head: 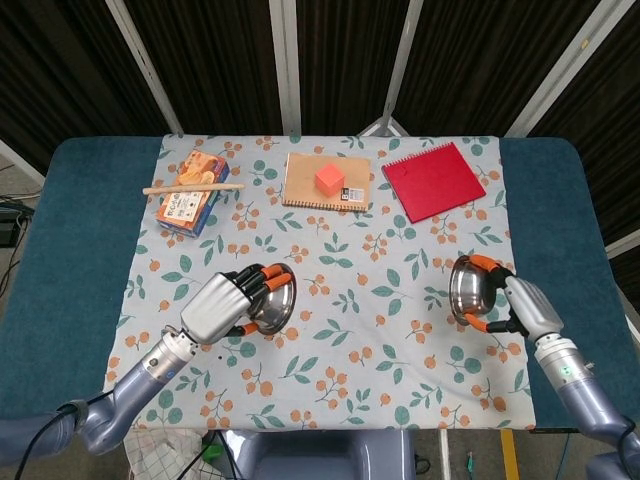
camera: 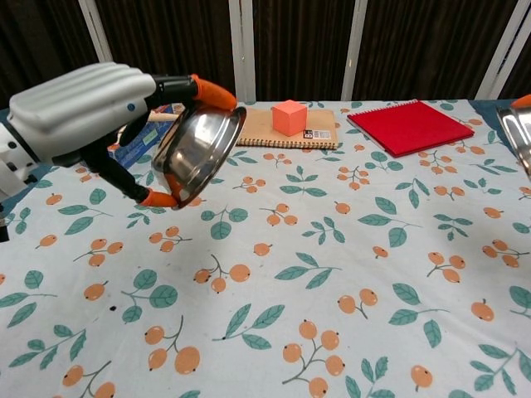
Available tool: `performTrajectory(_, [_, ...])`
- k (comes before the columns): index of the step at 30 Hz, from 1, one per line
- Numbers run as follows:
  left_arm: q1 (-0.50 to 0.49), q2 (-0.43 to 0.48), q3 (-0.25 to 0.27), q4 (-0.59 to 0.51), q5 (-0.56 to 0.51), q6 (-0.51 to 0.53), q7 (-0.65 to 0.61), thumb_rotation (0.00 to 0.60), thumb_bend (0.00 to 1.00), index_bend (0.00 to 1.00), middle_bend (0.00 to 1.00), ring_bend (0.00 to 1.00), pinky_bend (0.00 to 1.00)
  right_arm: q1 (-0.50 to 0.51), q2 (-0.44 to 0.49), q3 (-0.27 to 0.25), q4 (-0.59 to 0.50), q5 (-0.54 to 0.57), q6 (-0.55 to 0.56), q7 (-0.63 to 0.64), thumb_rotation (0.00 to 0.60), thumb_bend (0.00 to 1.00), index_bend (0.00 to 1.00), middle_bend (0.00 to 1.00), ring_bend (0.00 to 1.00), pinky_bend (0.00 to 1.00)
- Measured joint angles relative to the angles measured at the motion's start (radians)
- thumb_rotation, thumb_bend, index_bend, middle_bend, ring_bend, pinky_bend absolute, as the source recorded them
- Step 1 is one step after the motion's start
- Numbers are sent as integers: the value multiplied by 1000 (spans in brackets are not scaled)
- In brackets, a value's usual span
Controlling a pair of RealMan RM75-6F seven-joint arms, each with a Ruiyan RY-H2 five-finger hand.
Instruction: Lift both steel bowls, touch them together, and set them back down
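My left hand (head: 222,305) (camera: 91,108) grips one steel bowl (head: 273,302) (camera: 196,152) by its rim, tilted on its side above the floral cloth at the left. My right hand (head: 520,302) holds the second steel bowl (head: 466,289) (camera: 518,133), also tilted, over the right part of the cloth. In the chest view only a sliver of that bowl shows at the right edge. The two bowls are far apart, with a wide stretch of cloth between them.
At the back lie a snack box (head: 190,196) with a wooden stick (head: 192,186) across it, a brown notebook (head: 325,181) carrying an orange cube (head: 329,179), and a red notebook (head: 432,180). The floral cloth (head: 340,300) covers a blue table (head: 70,260).
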Motion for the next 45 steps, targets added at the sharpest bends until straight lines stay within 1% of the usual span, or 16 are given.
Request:
performTrajectory(4, [1,-6,1,2,-48,-66,44,600,477,432,529,440,669,-20,-143,-27,88,42,73,-254,600,443,685,525,520,726])
performTrajectory(10, [2,-54,1,33,-102,-144,106,600,470,427,521,436,649,-35,-268,-69,174,70,92,-432,600,443,685,511,519,708])
performTrajectory(13, [1,-79,2,54,-106,-162,114,600,448,416,504,435,626,-41,-311,-86,211,61,100,-503,600,443,640,491,513,703])
performTrajectory(16, [2,-94,3,72,-110,-176,124,600,400,402,487,424,605,-54,-354,-97,240,41,116,-539,600,443,547,457,499,696])
performTrajectory(17, [2,-99,2,77,-112,-180,129,600,386,396,481,420,602,-59,-359,-97,241,37,121,-541,600,443,486,436,488,691])
performTrajectory(19, [3,-111,2,88,-118,-188,140,600,333,348,448,400,589,-63,-361,-94,232,35,123,-540,600,443,333,377,452,670])
performTrajectory(21, [5,-125,1,100,-122,-194,152,600,276,270,392,363,563,-66,-358,-91,218,33,125,-540,600,443,107,272,374,625])
performTrajectory(23, [8,-133,1,109,-126,-199,162,600,219,180,313,322,545,-69,-351,-90,200,30,122,-541,600,443,10,177,295,574])
performTrajectory(24, [9,-136,1,110,-131,-204,170,591,190,126,263,297,543,-70,-347,-90,191,29,119,-542,600,443,0,124,248,541])
performTrajectory(26, [12,-138,0,109,-144,-213,187,535,153,48,195,258,546,-71,-334,-92,169,28,108,-542,600,443,0,49,183,503])
performTrajectory(27, [14,-138,-2,106,-156,-220,200,482,140,18,166,237,545,-72,-329,-93,159,28,103,-542,600,443,0,21,155,490])
performTrajectory(28, [16,-137,-4,100,-167,-226,212,438,131,3,144,221,545,-72,-322,-93,147,27,98,-539,600,443,0,9,139,482])
performTrajectory(30, [19,-134,-10,81,-196,-239,248,398,119,0,116,197,538,-73,-312,-92,128,26,90,-532,600,443,0,0,101,464])
performTrajectory(35, [27,-119,-28,11,-257,-260,333,358,92,0,51,127,408,-76,-281,-89,65,21,68,-494,600,442,0,0,15,413])
performTrajectory(39, [32,-101,-34,-35,-275,-267,348,309,88,0,34,104,300,-76,-244,-93,0,18,33,-453,600,442,0,0,0,348])
performTrajectory(45, [49,-46,-33,-118,-227,-217,306,288,88,0,35,89,246,-82,-173,-98,-93,-33,29,-410,600,444,0,0,0,314])
